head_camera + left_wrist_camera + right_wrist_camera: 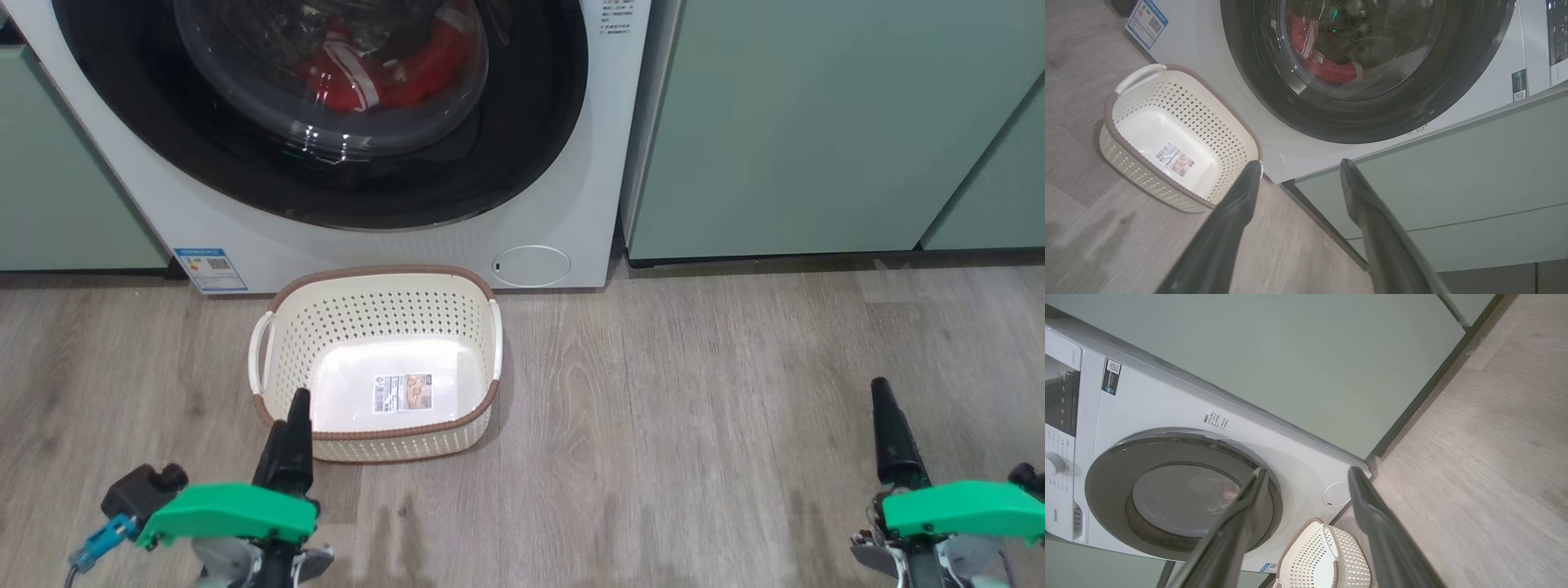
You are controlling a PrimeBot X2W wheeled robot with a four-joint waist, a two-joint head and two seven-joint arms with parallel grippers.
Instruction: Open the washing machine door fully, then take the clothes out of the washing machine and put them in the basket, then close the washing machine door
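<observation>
Currently the washing machine door (343,139) sits closed on the washing machine (571,229), with the clothes (408,73) showing red behind its clear window. The basket (375,327) stands on the wood floor (694,408) just before the machine (label sticker on its bottom). Left gripper (1300,165) hangs by the basket's near rim, fingers spread wide, holding nothing. Right gripper (1306,471) is well apart, likewise wide and holding nothing.

Setting: domestic laundry nook. Evidence: big white front-loading washing machine (571,188) built in between flat pale green cabinet doors (816,122); grey wood-look plank floor (694,408); small cream perforated plastic laundry basket (367,318) on the floor just before the machine
</observation>
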